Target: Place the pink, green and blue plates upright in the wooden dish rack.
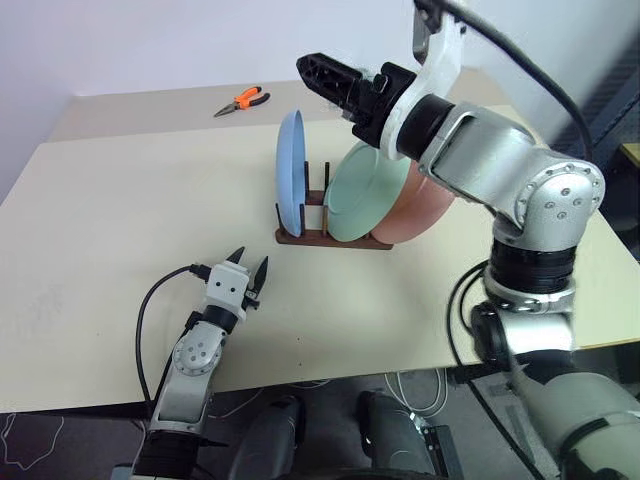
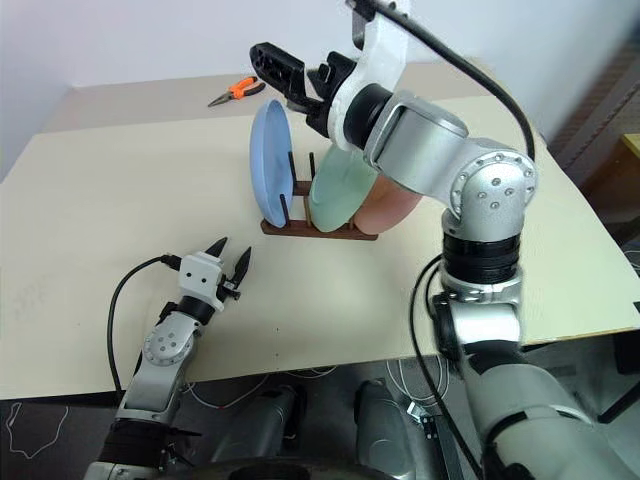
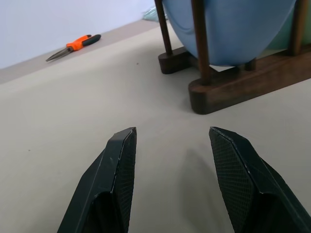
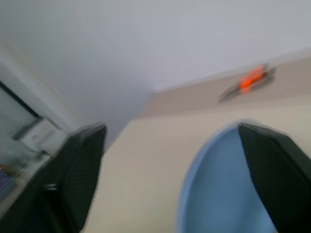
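The wooden dish rack (image 1: 322, 238) stands mid-table with all three plates in it. The blue plate (image 1: 290, 172) stands upright at the rack's left end. The green plate (image 1: 358, 196) leans beside it, and the pink plate (image 1: 422, 214) leans behind the green one, at the right end. My right gripper (image 1: 315, 72) hovers above the blue plate's top edge, open and holding nothing; its wrist view shows the blue plate (image 4: 218, 194) below the spread fingers. My left gripper (image 1: 250, 268) rests low over the table in front of the rack, open and empty, pointing at the rack (image 3: 243, 82).
Orange-handled pliers (image 1: 243, 100) lie on the far part of the table, behind the rack. A black cable trails from my left wrist across the near table edge. Bare tabletop (image 1: 120, 220) stretches to the left of the rack.
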Robot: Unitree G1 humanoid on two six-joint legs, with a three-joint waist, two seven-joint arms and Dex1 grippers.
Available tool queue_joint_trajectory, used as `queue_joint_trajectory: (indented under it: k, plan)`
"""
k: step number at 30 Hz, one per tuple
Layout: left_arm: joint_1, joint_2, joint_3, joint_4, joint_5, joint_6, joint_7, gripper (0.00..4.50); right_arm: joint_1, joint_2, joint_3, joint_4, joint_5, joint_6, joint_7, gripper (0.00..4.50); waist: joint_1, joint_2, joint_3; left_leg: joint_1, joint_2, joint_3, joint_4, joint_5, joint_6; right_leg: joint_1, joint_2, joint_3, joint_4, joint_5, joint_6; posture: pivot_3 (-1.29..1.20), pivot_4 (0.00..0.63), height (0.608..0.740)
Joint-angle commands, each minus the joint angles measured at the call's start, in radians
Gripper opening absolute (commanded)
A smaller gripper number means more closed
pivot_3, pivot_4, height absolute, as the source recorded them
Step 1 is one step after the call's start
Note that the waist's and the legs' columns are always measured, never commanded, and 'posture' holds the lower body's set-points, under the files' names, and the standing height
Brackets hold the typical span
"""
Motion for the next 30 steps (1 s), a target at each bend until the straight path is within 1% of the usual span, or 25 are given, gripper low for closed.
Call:
queue_joint_trajectory:
  k: [1, 2, 3, 4, 5, 6, 7, 9, 11, 15, 17, 19, 24, 30]
  plan:
    - [0.028, 0.034, -0.039, -0.095, -0.055, 0.037, -0.097, 2.43, 0.037, -0.254, 0.097, -0.074, -0.341, -0.112, 0.398, 2.95, 0.007, 0.0, 0.0, -0.001, -0.001, 0.0, 0.0, 0.0, 0.0, 0.0, 0.0, -0.001, -0.001, 0.0, 0.0, 0.0, 0.15, 0.739]
    - [0.028, 0.043, -0.056, -0.128, -0.079, 0.062, -0.134, 2.43, 0.078, -0.341, 0.13, -0.107, -0.428, -0.154, 0.495, 2.55, 0.006, 0.0, 0.0, -0.001, -0.001, 0.0, 0.001, -0.001, 0.001, 0.0, -0.001, -0.001, -0.002, -0.001, 0.001, 0.0, 0.15, 0.739]
    - [0.026, 0.054, -0.072, -0.156, -0.1, 0.086, -0.168, 2.43, 0.121, -0.409, 0.148, -0.135, -0.492, -0.19, 0.578, 1.94, 0.008, 0.0, 0.0, -0.001, -0.001, 0.0, 0.0, -0.001, 0.002, 0.001, -0.001, -0.001, -0.003, -0.001, 0.001, 0.0, 0.15, 0.739]
    - [0.019, 0.068, -0.093, -0.184, -0.123, 0.11, -0.21, 2.43, 0.183, -0.475, 0.148, -0.171, -0.542, -0.233, 0.664, 1.44, 0.012, 0.0, 0.0, -0.001, -0.001, 0.0, 0.0, -0.001, 0.002, 0.0, -0.002, -0.001, -0.003, -0.001, 0.002, 0.0, 0.15, 0.739]
    - [0.009, 0.08, -0.108, -0.204, -0.133, 0.13, -0.239, 2.43, 0.241, -0.524, 0.139, -0.201, -0.582, -0.274, 0.733, 0.96, 0.013, -0.001, 0.001, -0.002, -0.001, 0.0, 0.0, -0.002, 0.002, 0.0, -0.002, -0.001, -0.003, -0.002, 0.003, 0.0, 0.15, 0.739]
    - [-0.005, 0.088, -0.112, -0.212, -0.138, 0.152, -0.252, 2.43, 0.291, -0.557, 0.124, -0.228, -0.612, -0.307, 0.782, 0.34, 0.013, 0.0, 0.001, -0.002, -0.001, 0.001, 0.0, -0.002, 0.003, 0.0, -0.002, 0.0, -0.003, -0.002, 0.003, 0.0, 0.15, 0.739]
    - [-0.024, 0.095, -0.115, -0.217, -0.154, 0.165, -0.275, 2.43, 0.344, -0.593, 0.11, -0.26, -0.649, -0.334, 0.822, 0.05, 0.012, 0.0, 0.001, -0.002, -0.001, 0.002, 0.0, -0.002, 0.003, 0.0, -0.002, 0.0, -0.003, -0.002, 0.003, 0.0, 0.15, 0.739]
    - [-0.057, 0.102, -0.119, -0.22, -0.176, 0.186, -0.304, 2.43, 0.426, -0.644, 0.09, -0.311, -0.726, -0.366, 0.868, 0.05, 0.01, 0.001, 0.002, -0.001, 0.0, 0.003, 0.001, -0.002, 0.002, 0.0, -0.002, 0.001, -0.003, -0.002, 0.003, 0.0, 0.15, 0.739]
    - [-0.083, 0.101, -0.124, -0.218, -0.192, 0.202, -0.324, 2.43, 0.483, -0.666, 0.074, -0.339, -0.787, -0.374, 0.886, 0.05, 0.007, 0.001, 0.002, -0.001, 0.001, 0.004, 0.001, -0.002, 0.002, 0.0, -0.002, 0.001, -0.002, -0.005, 0.003, 0.0, 0.15, 0.739]
    - [-0.115, 0.101, -0.133, -0.213, -0.199, 0.211, -0.348, 2.43, 0.545, -0.652, 0.048, -0.361, -0.862, -0.368, 0.898, 0.05, 0.006, 0.001, 0.002, -0.001, 0.002, 0.005, 0.002, -0.002, 0.002, 0.0, -0.003, 0.001, -0.003, -0.005, 0.002, 0.0, 0.15, 0.739]
    - [-0.125, 0.097, -0.132, -0.212, -0.203, 0.214, -0.35, 2.43, 0.562, -0.651, 0.051, -0.367, -0.906, -0.367, 0.91, 0.05, 0.008, 0.001, 0.002, -0.001, 0.001, 0.005, 0.002, -0.002, 0.002, 0.0, -0.003, 0.001, -0.003, -0.005, 0.002, 0.0, 0.15, 0.739]
    - [-0.132, 0.096, -0.132, -0.217, -0.206, 0.217, -0.354, 2.43, 0.572, -0.645, 0.064, -0.361, -0.952, -0.375, 0.924, 0.05, 0.014, 0.001, 0.002, -0.001, 0.001, 0.006, 0.002, -0.002, 0.002, 0.0, -0.004, 0.001, -0.003, -0.003, -0.001, 0.0, 0.15, 0.739]
    - [-0.135, 0.095, -0.129, -0.233, -0.213, 0.225, -0.353, 2.43, 0.535, -0.569, 0.096, -0.333, -1.021, -0.378, 0.946, 0.05, 0.023, 0.001, 0.002, -0.001, 0.001, 0.006, 0.002, -0.002, 0.002, 0.0, -0.003, 0.001, -0.003, -0.003, -0.001, 0.0, 0.15, 0.739]
    - [-0.117, 0.092, -0.127, -0.24, -0.207, 0.222, -0.334, 2.43, 0.426, -0.42, 0.15, -0.321, -1.077, -0.391, 0.975, 0.05, 0.022, 0.0, 0.002, -0.001, 0.001, 0.006, 0.002, -0.002, 0.002, 0.0, -0.003, 0.001, -0.003, -0.002, 0.0, 0.0, 0.15, 0.739]
